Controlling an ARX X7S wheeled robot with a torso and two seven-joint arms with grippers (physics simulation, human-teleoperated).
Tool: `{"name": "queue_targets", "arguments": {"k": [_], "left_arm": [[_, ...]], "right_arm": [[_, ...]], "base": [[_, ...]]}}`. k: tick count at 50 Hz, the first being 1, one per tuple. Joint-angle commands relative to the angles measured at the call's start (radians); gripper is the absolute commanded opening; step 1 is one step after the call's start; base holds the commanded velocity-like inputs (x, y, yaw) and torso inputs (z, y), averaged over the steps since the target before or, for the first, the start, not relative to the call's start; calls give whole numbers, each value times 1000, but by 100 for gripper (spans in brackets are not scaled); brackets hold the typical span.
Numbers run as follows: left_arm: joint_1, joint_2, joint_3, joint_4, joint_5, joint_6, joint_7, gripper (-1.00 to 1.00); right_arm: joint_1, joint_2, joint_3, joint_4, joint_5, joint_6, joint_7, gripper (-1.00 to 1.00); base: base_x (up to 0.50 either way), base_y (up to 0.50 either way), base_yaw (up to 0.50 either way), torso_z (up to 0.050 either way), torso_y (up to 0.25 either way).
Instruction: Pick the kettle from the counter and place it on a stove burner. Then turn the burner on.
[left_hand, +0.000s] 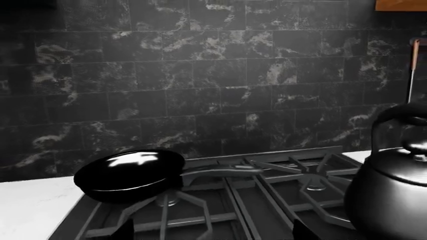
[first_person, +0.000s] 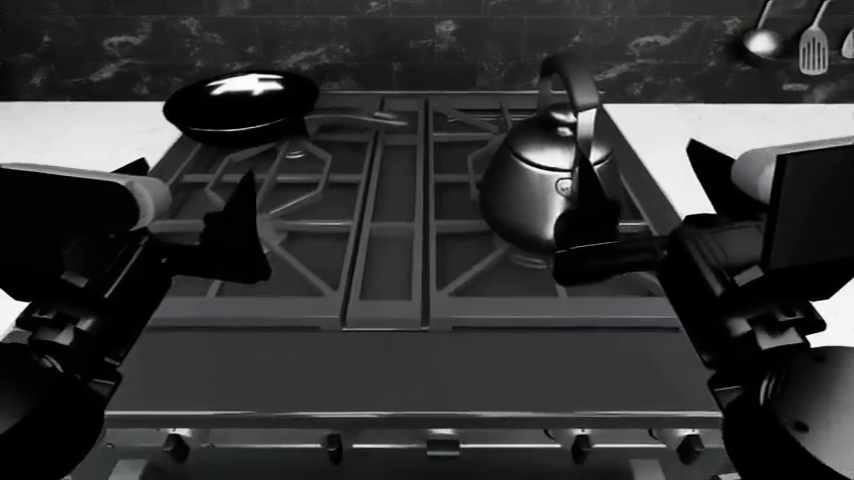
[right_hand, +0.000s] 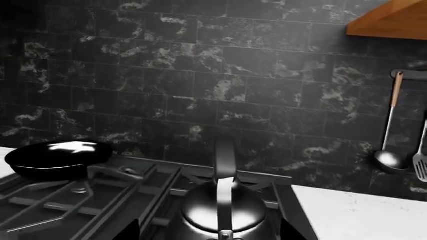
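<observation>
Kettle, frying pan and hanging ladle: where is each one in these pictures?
kettle (first_person: 534, 185), head view, on its round body.
frying pan (left_hand: 130, 172), left wrist view, on its glossy bowl.
ladle (right_hand: 390, 160), right wrist view, on its scoop.

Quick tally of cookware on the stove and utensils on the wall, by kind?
Kettle: 1
Pan: 1
Ladle: 1
Slotted spatula: 1
Total: 4. A third utensil may hang at the head view's edge, too cut off to count.

A glossy black pan (first_person: 240, 100) is sitting on the rear grate, its handle (first_person: 358, 119) pointing toward the stove's middle. A ladle (right_hand: 391, 159) and a slotted spatula (first_person: 814, 45) are hanging against the dark marbled tile wall (left_hand: 200, 85). Control knobs (first_person: 330, 446) are lining the stove's front edge.
</observation>
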Motion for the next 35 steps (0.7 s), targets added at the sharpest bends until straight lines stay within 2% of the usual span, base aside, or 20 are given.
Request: {"name": "queue_targets", "arguments": {"k": [1,35], "left_arm": [[36,2,-16,6,13,32,6,100],[47,18,12,-20,59,63,11,100]], "right_arm": [[-46,12,17,-16,-10,-25,-2,100],[-125,34,42,-11,-46,-74,-29,100]], "base": [[-117,0,0,0,0],[-117,0,0,0,0]]}}
